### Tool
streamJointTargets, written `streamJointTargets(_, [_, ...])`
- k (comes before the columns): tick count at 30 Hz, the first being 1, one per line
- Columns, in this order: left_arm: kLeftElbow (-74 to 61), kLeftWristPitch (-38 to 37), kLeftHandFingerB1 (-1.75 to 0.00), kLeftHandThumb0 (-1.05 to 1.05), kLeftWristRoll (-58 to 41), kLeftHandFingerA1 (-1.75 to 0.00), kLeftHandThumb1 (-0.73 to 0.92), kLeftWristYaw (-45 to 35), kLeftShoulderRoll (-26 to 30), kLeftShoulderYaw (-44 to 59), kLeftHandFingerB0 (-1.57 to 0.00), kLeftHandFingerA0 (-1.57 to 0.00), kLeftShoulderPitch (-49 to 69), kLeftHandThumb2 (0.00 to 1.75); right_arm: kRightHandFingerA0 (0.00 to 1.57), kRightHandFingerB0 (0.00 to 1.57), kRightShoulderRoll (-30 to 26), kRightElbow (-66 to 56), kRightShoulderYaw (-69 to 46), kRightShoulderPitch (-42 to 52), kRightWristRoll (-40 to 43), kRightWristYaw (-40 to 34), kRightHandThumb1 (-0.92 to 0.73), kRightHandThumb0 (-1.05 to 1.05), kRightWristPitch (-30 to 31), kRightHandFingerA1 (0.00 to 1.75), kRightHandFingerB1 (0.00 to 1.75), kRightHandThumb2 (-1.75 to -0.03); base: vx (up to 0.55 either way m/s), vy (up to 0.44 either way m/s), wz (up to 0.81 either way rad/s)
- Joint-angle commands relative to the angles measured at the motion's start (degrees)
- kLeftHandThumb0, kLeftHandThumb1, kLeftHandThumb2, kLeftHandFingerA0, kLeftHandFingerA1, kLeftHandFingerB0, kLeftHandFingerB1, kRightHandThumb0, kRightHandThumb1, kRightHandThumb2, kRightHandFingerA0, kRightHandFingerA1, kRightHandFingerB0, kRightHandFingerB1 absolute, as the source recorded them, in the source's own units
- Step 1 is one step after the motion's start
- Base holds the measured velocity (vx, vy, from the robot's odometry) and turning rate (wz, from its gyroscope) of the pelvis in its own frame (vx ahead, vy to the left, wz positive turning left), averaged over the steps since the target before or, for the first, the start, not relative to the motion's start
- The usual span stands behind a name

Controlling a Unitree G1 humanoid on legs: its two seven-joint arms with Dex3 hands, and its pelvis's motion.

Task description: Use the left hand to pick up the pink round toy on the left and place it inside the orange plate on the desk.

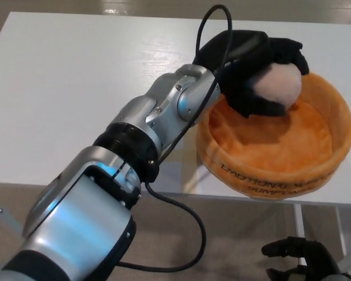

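My left hand (254, 67) is shut on the pink round toy (278, 83), whose pale pink surface shows between the black fingers. Hand and toy hang over the far left part of the orange plate (316, 170), a soft round plush dish with a raised rim on the white desk (76, 99). The toy is above the plate's inner floor, clear of it. My left arm (158, 117) stretches diagonally across the desk. My right hand (301, 260) sits low at the bottom right, below the desk's edge, fingers spread and empty.
The desk's front edge (76, 186) runs across the lower picture, with floor below it. A black cable (187, 216) loops from my left arm over the edge. The arm covers part of the tape cross seen on the desk earlier.
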Motion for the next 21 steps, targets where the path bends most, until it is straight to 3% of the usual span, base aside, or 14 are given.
streamJointTargets(1, [0.48,4.47,0.0,-0.89,1.16,0.0,0.51,-7.31,-0.23,-1.45,0.0,0.0,-1.51,0.9,0.71,0.65,0.08,0.21,-0.14,0.24,0.01,0.14,-0.43,-0.19,0.05,0.86,0.79,-0.84,0.0,0.0,0.0])
streamJointTargets(2, [0.45,5.09,0.0,-0.94,1.38,0.0,0.53,-8.27,-0.16,-1.8,0.0,0.0,-1.6,0.95,0.69,0.67,0.12,0.18,-0.15,0.13,0.01,0.1,-0.57,-0.13,0.3,0.9,0.78,-0.58,0.0,0.0,0.0])
streamJointTargets(9, [-0.48,7.57,0.0,-0.96,1.63,0.0,0.53,-11.64,-0.07,-2.72,0.0,0.0,-2.04,0.99,0.69,0.66,0.13,0.16,-0.33,-0.25,0.09,0.32,-0.57,-0.13,0.6,0.9,0.78,-0.59,0.0,0.0,0.0])
streamJointTargets(10, [-0.68,7.73,-0.05,-1.03,1.52,0.0,0.7,-11.95,-0.06,-2.76,0.0,0.0,-2.06,0.64,0.68,0.67,0.08,0.15,-0.28,-0.23,0.0,0.27,-0.56,-0.13,0.46,0.89,0.78,-0.6,0.0,0.0,0.0])
streamJointTargets(21, [-2.55,8.06,-0.01,-1.04,-0.63,0.0,0.61,-14.95,0.29,-0.74,0.0,0.0,-3.01,0.66,0.66,0.68,0.37,0.09,-0.03,-0.53,-0.25,-0.03,-0.56,-0.12,0.6,0.87,0.78,-0.6,0.0,0.0,0.0])
